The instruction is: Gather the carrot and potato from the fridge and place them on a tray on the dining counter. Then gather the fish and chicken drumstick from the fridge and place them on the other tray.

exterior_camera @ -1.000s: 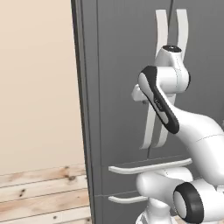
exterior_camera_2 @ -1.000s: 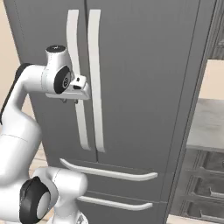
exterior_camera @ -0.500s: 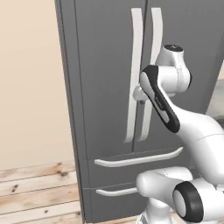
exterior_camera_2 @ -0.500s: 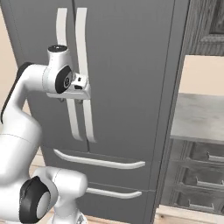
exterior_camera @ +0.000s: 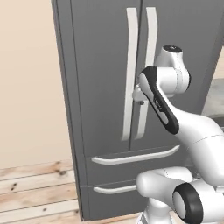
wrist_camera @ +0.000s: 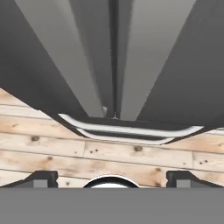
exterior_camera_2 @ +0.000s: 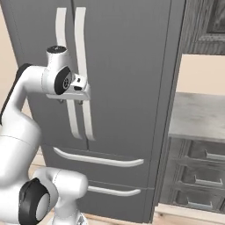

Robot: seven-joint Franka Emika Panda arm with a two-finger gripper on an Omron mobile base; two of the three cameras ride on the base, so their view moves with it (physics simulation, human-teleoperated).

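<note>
Fridge shut. Gripper just in front of the two vertical door handles, pointing down along them; fingers spread wide, holding nothing.

The tall dark grey double-door fridge stands shut, both upper doors closed along the centre seam and barring the way to its interior. Two long pale vertical door handles stand side by side at the seam, with the open two-finger gripper just in front of them. Below, two pale curved drawer handles jut from the closed lower drawers. Bare wooden plank floor lies clear left of the fridge; a grey counter with drawers flanks its right side.
</note>
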